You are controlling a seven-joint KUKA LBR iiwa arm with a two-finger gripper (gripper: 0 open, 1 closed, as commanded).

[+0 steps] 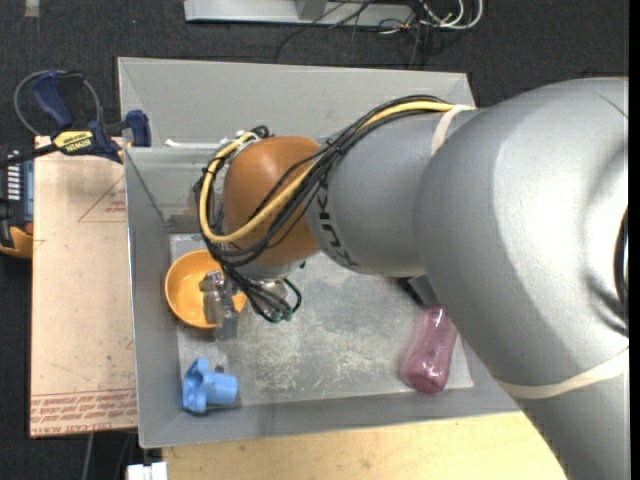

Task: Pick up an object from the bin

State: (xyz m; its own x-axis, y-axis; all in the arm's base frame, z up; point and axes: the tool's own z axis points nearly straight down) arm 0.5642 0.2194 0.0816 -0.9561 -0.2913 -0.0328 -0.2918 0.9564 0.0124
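Reaches into the grey metal bin (340, 343) from its right edge as a thick grey arm (400, 208), ending in a rounded orange wrist cover (270, 193). Carries black and yellow cables (212, 203) looped over that cover and down its left side, with a smaller dark loop hanging just beneath.

Below the cover, the fingers (222, 308): low over the bin's floor, close to the left wall, at the right-hand rim of an orange bowl (186, 290). Overlap that rim as seen from above. Apart, together, or clamped on the rim: cannot tell, with the cover and cables crowding the view there.

The orange bowl: shallow, round, hollow side up, just beside the left wall about midway along it, partly covered on its right by the fingers. Nearest of all things to the fingers.

Near the lower-left corner of the bin, a small blue plastic piece (208, 388), with a short tubular part and a blockier part, apart from the bowl and from the fingers. Lies close to the lower edge.

Near the lower-right corner, a pink elongated thing (428, 353), narrower at its upper end and rounded at its lower, lying on the floor just beside the arm's underside. Well apart from the bowl and the blue piece.

Between these three, bare scuffed grey floor.
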